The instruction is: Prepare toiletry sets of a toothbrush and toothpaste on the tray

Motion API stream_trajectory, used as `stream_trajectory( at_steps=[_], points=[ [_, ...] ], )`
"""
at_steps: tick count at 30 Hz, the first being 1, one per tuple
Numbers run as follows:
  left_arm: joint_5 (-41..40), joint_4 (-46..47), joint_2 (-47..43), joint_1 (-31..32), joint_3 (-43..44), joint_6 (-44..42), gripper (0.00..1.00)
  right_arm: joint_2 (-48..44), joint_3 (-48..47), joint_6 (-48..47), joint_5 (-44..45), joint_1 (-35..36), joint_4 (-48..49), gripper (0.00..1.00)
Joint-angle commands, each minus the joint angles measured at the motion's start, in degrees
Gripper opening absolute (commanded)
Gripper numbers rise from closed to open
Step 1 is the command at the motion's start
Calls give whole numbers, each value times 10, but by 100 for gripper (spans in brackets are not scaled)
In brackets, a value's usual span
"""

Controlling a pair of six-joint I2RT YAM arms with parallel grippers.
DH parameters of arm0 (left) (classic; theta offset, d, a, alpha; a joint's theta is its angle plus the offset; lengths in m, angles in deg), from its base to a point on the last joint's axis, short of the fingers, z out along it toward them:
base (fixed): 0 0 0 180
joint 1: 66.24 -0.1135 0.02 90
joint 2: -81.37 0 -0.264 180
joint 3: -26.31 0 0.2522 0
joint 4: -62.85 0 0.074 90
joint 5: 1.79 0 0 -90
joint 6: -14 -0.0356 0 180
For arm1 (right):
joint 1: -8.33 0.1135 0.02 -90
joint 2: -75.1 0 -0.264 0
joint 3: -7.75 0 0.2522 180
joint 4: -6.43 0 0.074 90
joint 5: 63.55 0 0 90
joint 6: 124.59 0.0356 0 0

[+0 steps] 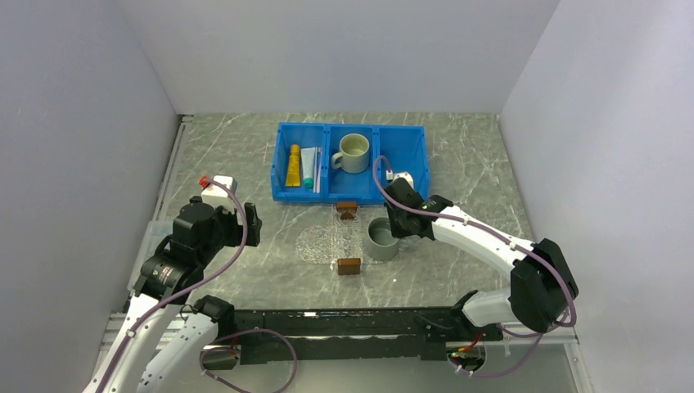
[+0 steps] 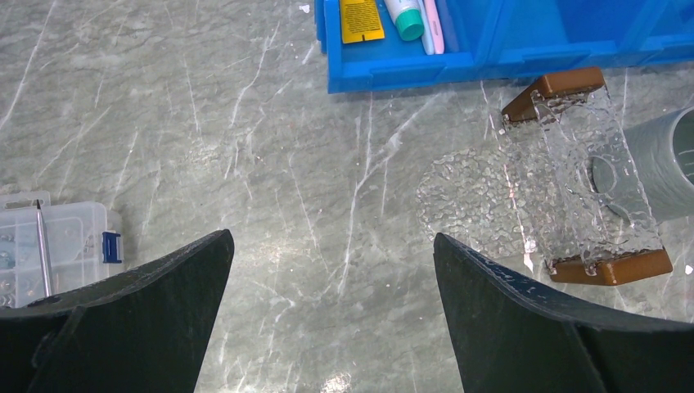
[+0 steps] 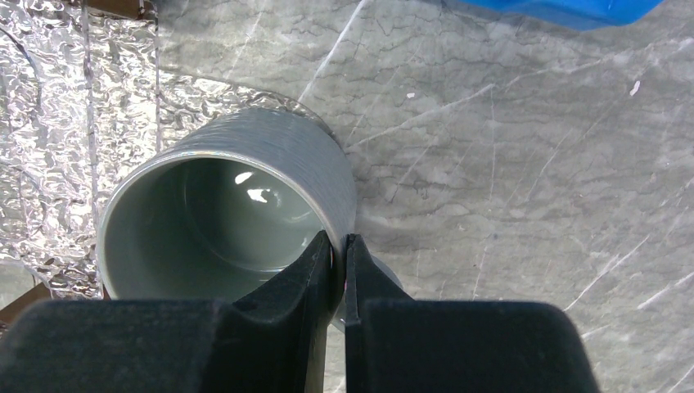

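Note:
The clear tray (image 1: 326, 242) lies between its two brown handles (image 1: 349, 265) in front of the blue bin (image 1: 352, 196). In the bin's left compartment lie the yellow toothpaste (image 1: 293, 165), the white toothpaste with a teal cap (image 1: 308, 168) and the thin pale toothbrush (image 1: 317, 169). My right gripper (image 3: 339, 242) is shut on the rim of a grey mug (image 3: 221, 213) at the tray's right edge (image 3: 49, 123). I cannot tell whether the mug rests or hangs. My left gripper (image 2: 331, 237) is open over bare table, left of the tray (image 2: 556, 164).
A white mug (image 1: 353, 152) stands in the bin's middle compartment and the right one is empty. A clear parts box (image 2: 49, 246) sits at the table's left edge. Grey walls close in both sides and the back.

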Motion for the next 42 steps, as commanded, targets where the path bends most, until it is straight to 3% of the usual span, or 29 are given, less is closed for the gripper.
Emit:
stream_trajectory(
  at_steps=[1, 8, 15, 24, 31, 37, 42],
  points=[
    [5, 11, 2, -3, 4, 5, 99, -14, -1, 13, -10, -1, 33, 12],
    [5, 10, 2, -4, 4, 4, 99, -26, -16, 13, 4, 0, 19, 33],
    [19, 15, 2, -4, 4, 11, 99, -35, -44, 13, 17, 0, 2, 42],
    [59, 20, 56, -4, 30, 13, 99, -32, -117, -8, 36, 0, -25, 45],
    [112, 24, 133, -4, 96, 17, 99, -55, -117, -15, 44, 0, -22, 47],
    [186, 24, 261, 5, 184, 39, 99, -104, -82, -19, 51, 0, -28, 48],
    [169, 25, 360, 37, 276, 62, 99, -156, -39, -2, 33, 0, -29, 47]
  ],
)
